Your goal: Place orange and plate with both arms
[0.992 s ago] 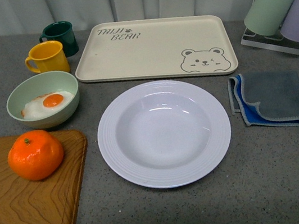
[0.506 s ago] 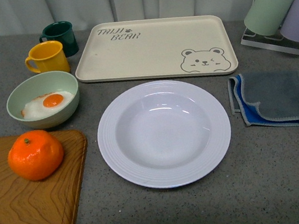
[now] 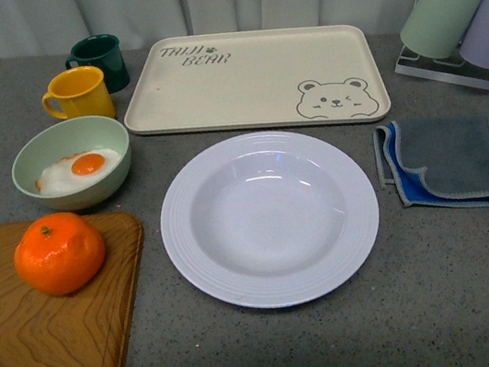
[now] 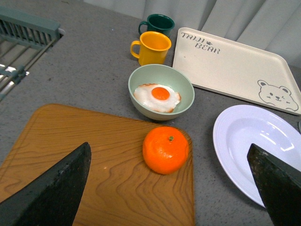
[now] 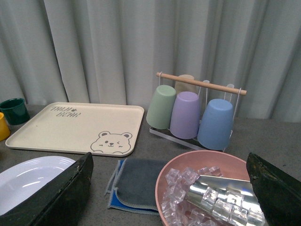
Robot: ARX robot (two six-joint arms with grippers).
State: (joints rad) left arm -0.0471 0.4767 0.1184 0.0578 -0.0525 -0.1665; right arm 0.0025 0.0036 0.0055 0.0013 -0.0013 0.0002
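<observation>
The orange [image 3: 59, 254] rests on a wooden cutting board [image 3: 39, 356] at the front left. The white ribbed plate [image 3: 177, 227] lies empty in the middle of the grey counter. Neither arm shows in the front view. In the left wrist view my left gripper [image 4: 168, 149] hangs open above the board, and the orange [image 4: 165, 149] sits between its dark fingers [image 4: 56, 188], untouched, with the plate [image 4: 244, 141] off to one side. My right gripper [image 5: 169, 157] is open over a pink bowl of ice [image 5: 164, 188]; the plate [image 5: 28, 181] shows at the edge of that view.
A pale green bowl with a fried egg [image 3: 71, 162], a yellow mug [image 3: 81, 93] and a dark green mug [image 3: 99, 59] stand at the back left. Behind the plate lies a beige bear tray [image 3: 255, 75]. A folded cloth [image 3: 446, 161] and a cup rack [image 3: 463, 4] are at the right.
</observation>
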